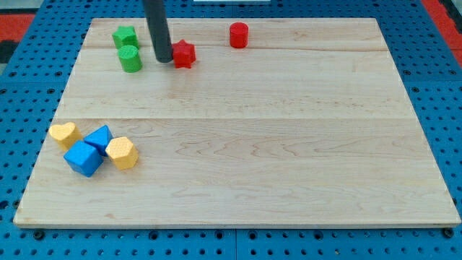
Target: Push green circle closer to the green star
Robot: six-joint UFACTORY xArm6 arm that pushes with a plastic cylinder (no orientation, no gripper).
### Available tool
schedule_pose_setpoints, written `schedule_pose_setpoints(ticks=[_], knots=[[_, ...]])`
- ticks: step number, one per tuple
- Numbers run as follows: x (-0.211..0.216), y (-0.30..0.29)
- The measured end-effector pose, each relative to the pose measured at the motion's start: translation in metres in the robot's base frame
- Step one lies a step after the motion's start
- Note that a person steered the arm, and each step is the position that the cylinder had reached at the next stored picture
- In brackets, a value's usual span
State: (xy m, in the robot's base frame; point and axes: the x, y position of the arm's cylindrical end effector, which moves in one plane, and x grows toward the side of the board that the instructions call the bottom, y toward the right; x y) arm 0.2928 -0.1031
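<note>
My tip (164, 59) rests on the wooden board (289, 144) near its top-left corner, the dark rod rising straight out of the view's top; it holds nothing and ends bluntly, standing between the green circle (131, 58) to its left and the red star (184, 54), which it touches or nearly touches on its right. The green circle, an upright cylinder with its round face up and hence no readable long axis or heading, lies just beside the tip, a little apart from it. The green star (124, 37) sits immediately above the circle toward the board's top edge, the two almost touching. A red cylinder (239, 35) stands farther right along the top edge, well apart from the star. Near the bottom-left corner a cluster gathers: a yellow heart (63, 133), a blue triangular block (99, 137), a blue cube (83, 158) and a yellow hexagonal block (122, 152), packed closely. The board is pale planked wood, laid on a blue perforated bench (433, 108); a red patch (22, 18) shows at the top corners.
</note>
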Motion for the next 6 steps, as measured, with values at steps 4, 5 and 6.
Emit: schedule_pose_setpoints(ticks=[4,5,6], knots=[[0.093,0.016],[0.087,-0.045],[0.070,-0.099]])
